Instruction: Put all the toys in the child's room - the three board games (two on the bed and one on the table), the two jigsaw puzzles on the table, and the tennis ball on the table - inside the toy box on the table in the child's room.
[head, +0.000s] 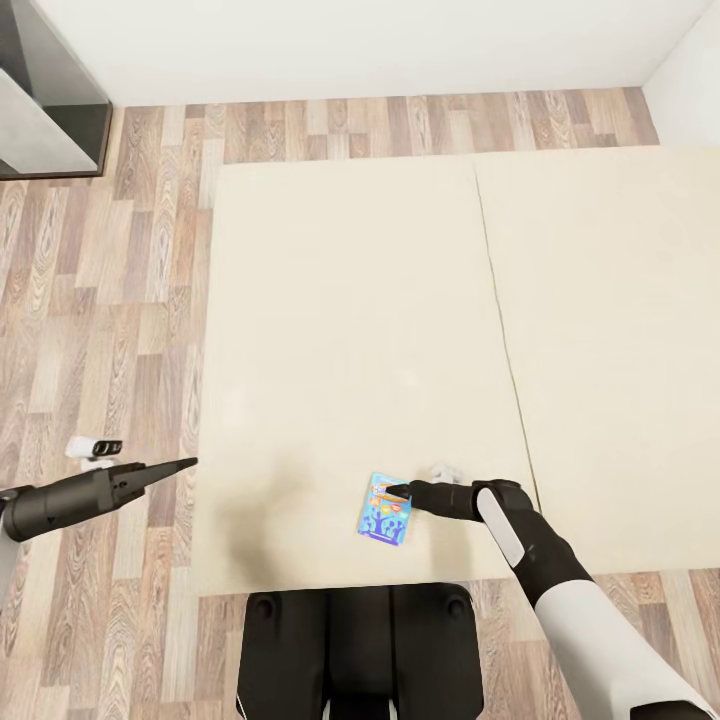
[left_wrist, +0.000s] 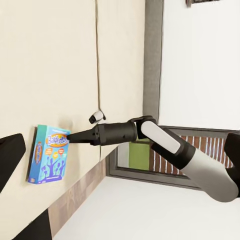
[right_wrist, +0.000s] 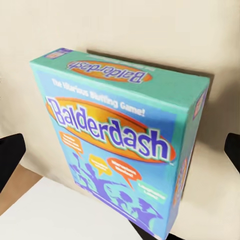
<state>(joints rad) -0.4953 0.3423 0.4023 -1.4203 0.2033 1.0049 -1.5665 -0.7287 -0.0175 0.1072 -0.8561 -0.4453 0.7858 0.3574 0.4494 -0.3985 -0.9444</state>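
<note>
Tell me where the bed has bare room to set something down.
Nearly all of the bed is bare: both mattress sections, either side of the seam. The one crowded patch is the near edge, where the right end effector meets the board game.

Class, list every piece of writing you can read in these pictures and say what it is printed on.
"Balderdash": large lettering on the front of the board game, repeated on its top edge.
"The Hilarious Bluffing Game!": above the title, small and partly blurred.
Words in the orange, yellow and red bubbles: too small to read.
</note>
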